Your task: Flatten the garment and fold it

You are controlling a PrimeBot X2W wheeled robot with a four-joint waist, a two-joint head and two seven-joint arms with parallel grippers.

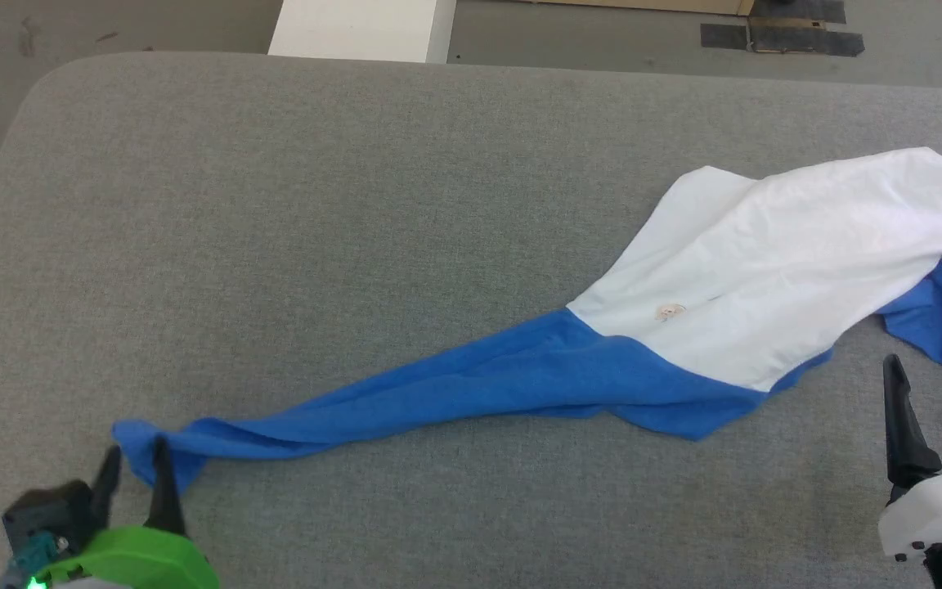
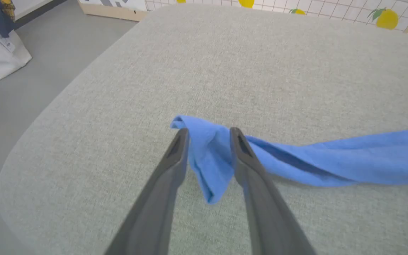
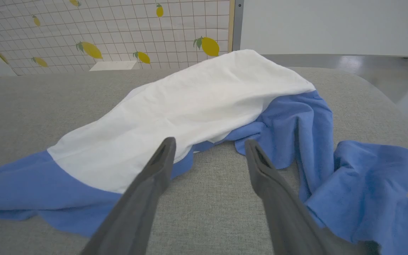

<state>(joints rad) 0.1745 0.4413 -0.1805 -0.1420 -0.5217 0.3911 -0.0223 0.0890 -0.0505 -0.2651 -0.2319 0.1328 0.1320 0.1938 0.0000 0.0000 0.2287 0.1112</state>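
Note:
The garment (image 1: 765, 270) lies stretched slantwise across the grey padded table (image 1: 356, 204), white body at the right, one blue sleeve pulled out long toward the lower left. My left gripper (image 1: 137, 448) stands at that sleeve's end, and in the left wrist view its fingers (image 2: 209, 130) are parted with the sleeve tip (image 2: 207, 163) hanging loosely between them. My right gripper (image 1: 929, 362) is open above bare table, just short of the garment's rumpled second blue sleeve (image 3: 360, 184). The white body (image 3: 197, 106) rises beyond its fingers (image 3: 210, 141). A small patch (image 1: 670, 311) shows on the chest.
The table's rounded corner (image 2: 20, 166) and the floor lie left of my left gripper. A white box (image 1: 361, 29) stands past the far edge, with black tape patches (image 1: 782, 33) on the floor. A lemon-patterned panel (image 3: 119, 32) stands behind the table.

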